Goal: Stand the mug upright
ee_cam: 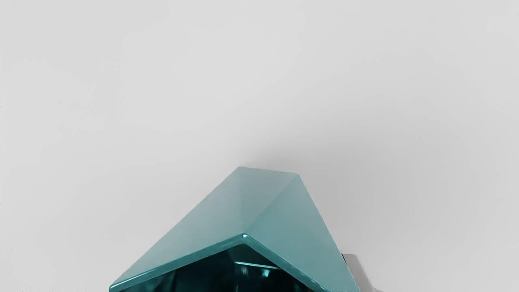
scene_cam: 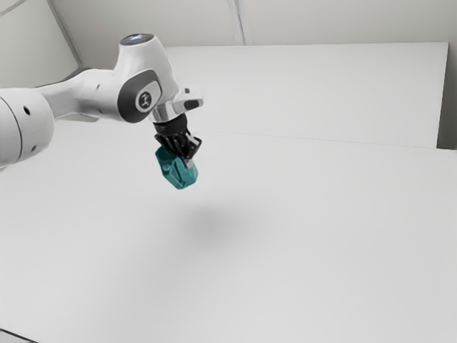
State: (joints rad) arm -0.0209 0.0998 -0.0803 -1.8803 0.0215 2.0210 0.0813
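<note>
The gripper (scene_cam: 185, 158) holds the mug (scene_cam: 176, 174) tilted above the table (scene_cam: 321, 250); it looks light, stiff and slippery, best pinched firmly at the rim (ee_cam: 244, 236), though the contact is part-hidden

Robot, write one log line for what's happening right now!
gripper: shut on teal mug | mug: above table, tilted | opening: toward wrist camera | set down upright: not yet

Mug (ee_cam: 284, 207): is showing plain teal outside, near-black teal inside
Arm (scene_cam: 93, 91): is wearing white with dark grey patches
Gripper (scene_cam: 183, 155): is showing black, with a grey fingertip (ee_cam: 359, 272)
Table (scene_cam: 321, 250): is showing plain pale grey
</note>
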